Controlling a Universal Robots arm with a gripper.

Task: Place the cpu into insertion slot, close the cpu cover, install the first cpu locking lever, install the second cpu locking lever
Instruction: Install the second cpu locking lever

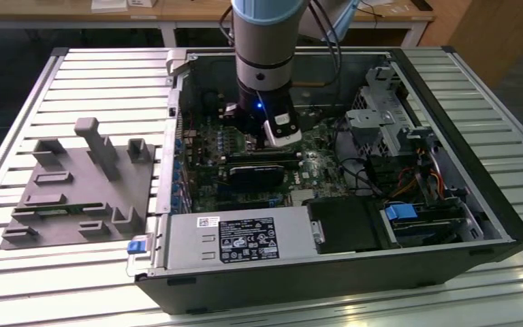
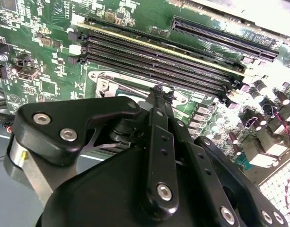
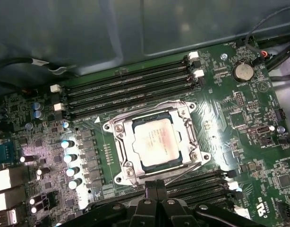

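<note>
In the insertion slot (image 3: pixel 157 144), apparently the cpu (image 3: pixel 156 140).

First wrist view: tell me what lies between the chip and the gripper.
In the first wrist view, only the metal cover frame's edge separates the chip from the gripper.

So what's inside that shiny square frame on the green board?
The cpu sits inside the cover, its silvery top showing through the opening. The slot beneath is hidden by the chip. The hand is at the frame's edge.
</note>
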